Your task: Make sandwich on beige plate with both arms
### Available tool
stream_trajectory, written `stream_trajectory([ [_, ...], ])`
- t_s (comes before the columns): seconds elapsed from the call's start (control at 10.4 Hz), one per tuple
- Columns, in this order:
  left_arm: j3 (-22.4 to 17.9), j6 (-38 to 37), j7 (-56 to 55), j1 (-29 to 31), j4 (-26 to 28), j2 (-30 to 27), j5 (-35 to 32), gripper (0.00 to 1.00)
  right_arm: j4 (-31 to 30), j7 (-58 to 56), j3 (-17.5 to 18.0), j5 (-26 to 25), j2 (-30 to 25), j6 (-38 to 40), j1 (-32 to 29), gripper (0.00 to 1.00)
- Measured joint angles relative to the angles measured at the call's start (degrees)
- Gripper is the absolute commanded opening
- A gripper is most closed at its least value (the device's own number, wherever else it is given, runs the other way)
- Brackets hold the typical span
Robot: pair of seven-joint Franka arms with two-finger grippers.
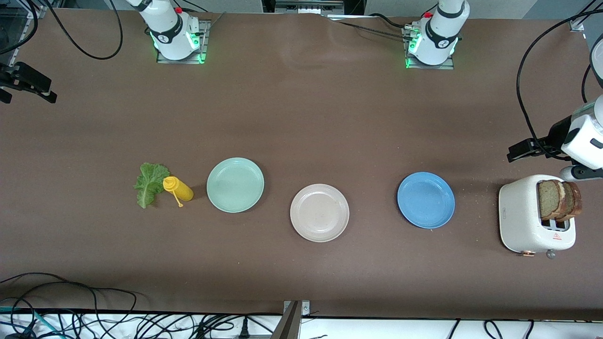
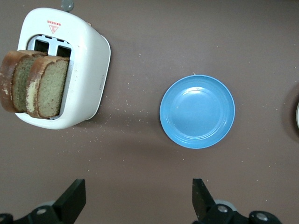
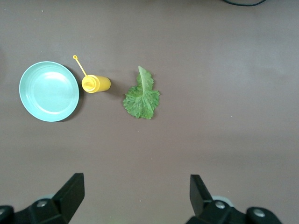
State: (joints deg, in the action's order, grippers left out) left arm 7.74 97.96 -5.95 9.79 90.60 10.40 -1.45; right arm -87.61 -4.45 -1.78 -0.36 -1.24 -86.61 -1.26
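Beige plate sits bare mid-worktop; bread slices in toaster below left end effector, lettuce below right end effector, both spread wide, empty — staged per arm.

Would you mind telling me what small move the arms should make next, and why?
Probably lower the left gripper toward the bread slices standing in the toaster. The beige plate is bare, both grippers' jaws are open and hold nothing, and bread goes down before the lettuce leaf, which lies below the right gripper.

beige plate, green lettuce, brown bread
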Motion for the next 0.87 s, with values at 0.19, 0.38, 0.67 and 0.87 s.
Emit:
stream_trajectory([
  [0.19,0.0,0.0,0.0,0.0,0.0,0.0,0.0,1.00,-0.1,0.0,0.0,0.0,0.0,0.0,0.0,1.00],
  [0.38,0.0,0.0,0.0,0.0,0.1,0.0,0.0,1.00,-0.2,0.0,0.0,0.0,0.1,0.0,0.0,1.00],
  [0.67,0.0,0.0,0.0,0.0,0.1,0.0,0.0,1.00,-1.5,0.0,0.0,0.0,0.9,-0.3,0.0,1.00],
  [0.87,0.0,0.0,0.0,0.0,0.1,0.0,0.0,1.00,-2.0,0.0,-0.1,0.0,1.1,-0.5,0.0,1.00],
])
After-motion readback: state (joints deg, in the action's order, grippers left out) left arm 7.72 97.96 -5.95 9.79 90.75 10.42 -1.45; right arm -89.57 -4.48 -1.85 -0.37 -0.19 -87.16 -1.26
